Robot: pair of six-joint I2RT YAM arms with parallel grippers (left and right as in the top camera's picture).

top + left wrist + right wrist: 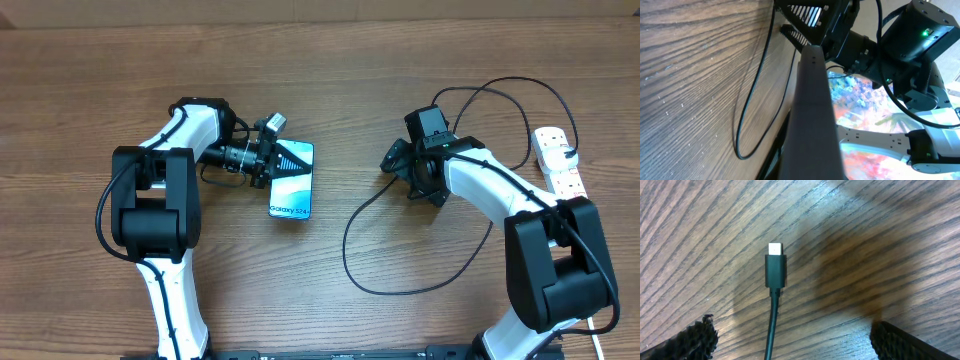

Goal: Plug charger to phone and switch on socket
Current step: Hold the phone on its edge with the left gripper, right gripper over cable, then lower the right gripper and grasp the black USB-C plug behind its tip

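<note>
Close view from the right wrist: the charger's plug [775, 271] lies flat on the wooden tabletop [880, 225]. Its silver tip points to 12 o'clock and its thin black cable runs off toward 6 o'clock. The plug's long axis therefore runs straight along the middle line between the right fingers [697, 337]. Their black ribbed pads show only at the 7 o'clock and 5 o'clock corners of the view. They are spread as wide as they go, hold nothing, and do not touch the plug. The plug sits in the gap, a little toward the 7 o'clock pad.

Close view from the left wrist: the phone [812, 115] fills the middle as a dark edge. The pads themselves are not visible here.

From overhead, the left fingers [268, 168] are pressed together at the phone's 11 o'clock corner and appear to pinch it there. The phone lies screen up with its long axis running roughly 12 to 6 o'clock. Its charging port cannot be made out.

The phone lies at 9 o'clock from the right arm's wrist, with bare tabletop between them. The right arm is clearly the nearer one to the plug. The cable loops wide toward 6 o'clock, then back toward 1 o'clock. The white socket [560, 160] lies at 3 o'clock from the right wrist, near the tabletop's edge. Neither arm touches it.
</note>
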